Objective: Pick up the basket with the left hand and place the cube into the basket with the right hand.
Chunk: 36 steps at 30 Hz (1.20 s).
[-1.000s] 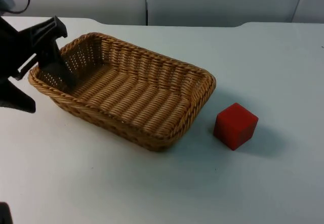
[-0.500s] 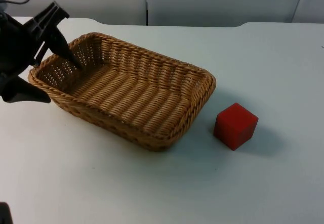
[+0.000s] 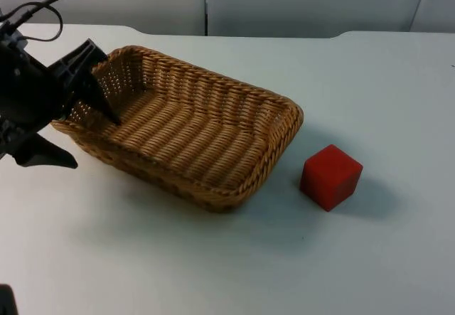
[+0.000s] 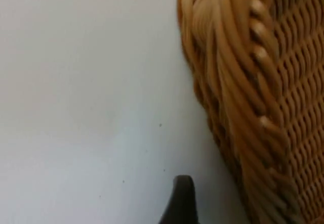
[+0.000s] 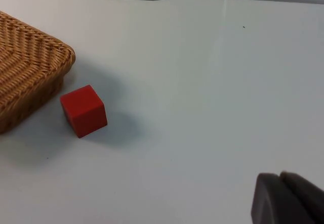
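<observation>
The left tool (image 3: 84,109) is open around the short rim of the basket (image 3: 192,137), the cube (image 3: 330,176) rests on the surface (image 3: 213,258) just beside it, and a thin grip could let the basket tip.

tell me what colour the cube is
The cube is plain red, clearest in the top view.
</observation>
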Motion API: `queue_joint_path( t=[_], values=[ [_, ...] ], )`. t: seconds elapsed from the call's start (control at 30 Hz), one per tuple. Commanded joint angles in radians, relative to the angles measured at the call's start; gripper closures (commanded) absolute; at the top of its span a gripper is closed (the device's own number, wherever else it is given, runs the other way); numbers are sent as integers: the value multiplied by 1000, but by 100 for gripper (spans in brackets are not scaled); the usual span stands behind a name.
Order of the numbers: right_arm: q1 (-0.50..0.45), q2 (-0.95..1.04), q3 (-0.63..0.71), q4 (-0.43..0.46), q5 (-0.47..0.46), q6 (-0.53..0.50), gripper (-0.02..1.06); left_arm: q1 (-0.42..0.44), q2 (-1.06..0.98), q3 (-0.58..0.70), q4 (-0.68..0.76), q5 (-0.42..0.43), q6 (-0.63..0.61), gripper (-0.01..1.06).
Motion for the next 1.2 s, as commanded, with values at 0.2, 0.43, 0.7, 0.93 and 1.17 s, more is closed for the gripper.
queue_joint_path(
  t=[0.2, 0.43, 0.7, 0.93, 1.17],
  values=[
    [-7, -4, 6, -2, -7, -6, 101, -7, 86, -94, -15, 13, 25, 68],
    [-7, -4, 6, -2, -7, -6, 101, -5, 91, -103, -81, -13, 32, 105],
    [-7, -4, 6, -2, -7, -6, 101, 4, 85, -205, -89, 37, 48, 105],
    [-7, -4, 6, -2, -7, -6, 101, 4, 85, -273, -94, 84, 24, 105],
    [-7, -4, 6, -2, -7, -6, 101, 6, 77, -311, -110, 148, 5, 105]
  ],
)
